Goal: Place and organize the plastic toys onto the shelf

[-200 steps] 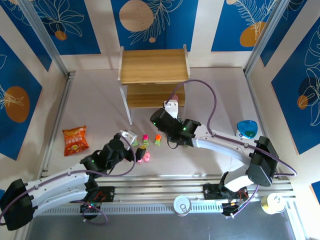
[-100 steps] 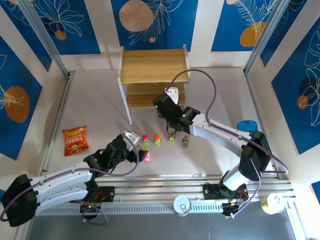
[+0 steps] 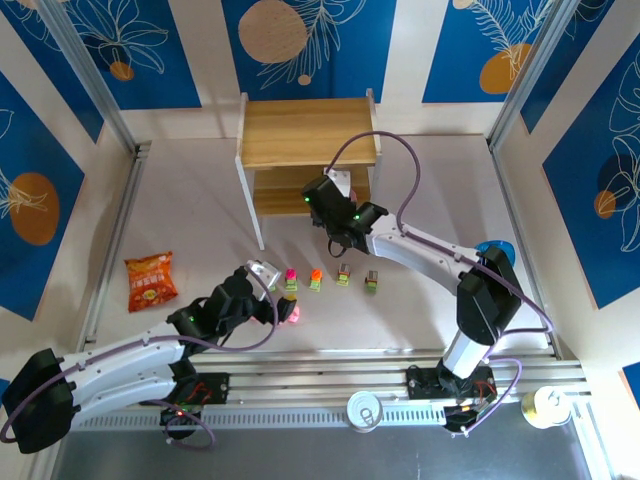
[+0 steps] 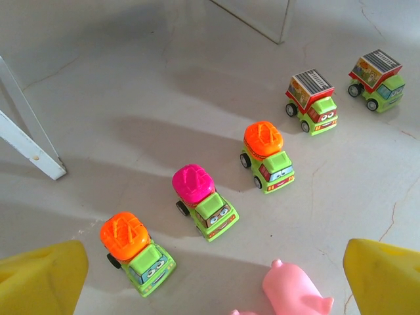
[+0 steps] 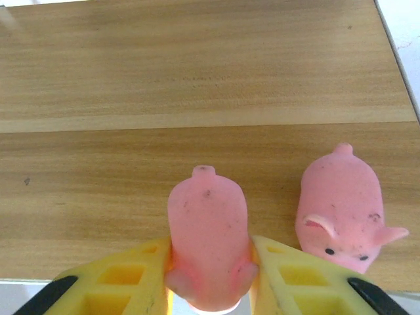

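Right gripper point(image 5: 209, 259) is pinching a pink pig point(image 5: 207, 223) over a wooden board of the shelf point(image 5: 131, 98), just beside a second pig point(image 5: 341, 203) sitting on that same board. Left gripper point(image 4: 213, 275) is spread wide open above the table point(image 4: 131, 79), close to a row of five green cars point(image 4: 269, 157), with a third pig point(image 4: 295, 295) lying near its right finger.

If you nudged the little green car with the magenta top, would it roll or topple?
Probably roll: the magenta-topped car stands on small wheels on the smooth table. It looks like moulded plastic, so likely light and stiff. Its bulky dome might tip it if pushed sideways.
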Available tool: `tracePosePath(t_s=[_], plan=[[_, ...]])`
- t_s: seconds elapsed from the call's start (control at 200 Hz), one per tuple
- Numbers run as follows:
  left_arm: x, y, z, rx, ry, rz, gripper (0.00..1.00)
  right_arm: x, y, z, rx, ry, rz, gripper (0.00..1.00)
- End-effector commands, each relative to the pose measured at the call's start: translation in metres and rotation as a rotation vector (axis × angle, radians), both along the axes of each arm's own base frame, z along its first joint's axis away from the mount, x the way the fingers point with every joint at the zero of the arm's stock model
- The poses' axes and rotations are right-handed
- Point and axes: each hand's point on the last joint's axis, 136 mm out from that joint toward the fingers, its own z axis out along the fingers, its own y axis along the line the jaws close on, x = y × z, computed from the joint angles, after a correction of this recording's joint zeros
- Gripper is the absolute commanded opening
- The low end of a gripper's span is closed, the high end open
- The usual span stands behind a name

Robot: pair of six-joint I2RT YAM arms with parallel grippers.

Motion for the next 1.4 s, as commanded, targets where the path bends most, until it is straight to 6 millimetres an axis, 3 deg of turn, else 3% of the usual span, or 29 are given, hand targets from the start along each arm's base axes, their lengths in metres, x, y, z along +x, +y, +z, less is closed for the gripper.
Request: tracePosePath(t_s=[0.0,0.55,0.895,1.396], plan=[[0.004,-0.008,0.017,-0.030,-0.037,-0.010,1.00,0.010,0.004,0.011,0.010,-0.025,0.002,0.32],[0.003,-0.008,0.016,-0.028,-0.035,-0.013,1.00,0.024,-0.006,0.000,-0.008,-0.006,-0.032,0.33],[0.004,-0.008,0.016,-0.025,-0.035,-0.015,1.00,0.019,-0.006,-0.003,-0.019,-0.001,-0.030,0.40],[0.004,-0.006,0.016,-0.020,-0.041,-0.004,1.00,0.001,-0.012,0.014,-0.012,-0.041,-0.025,0.42]])
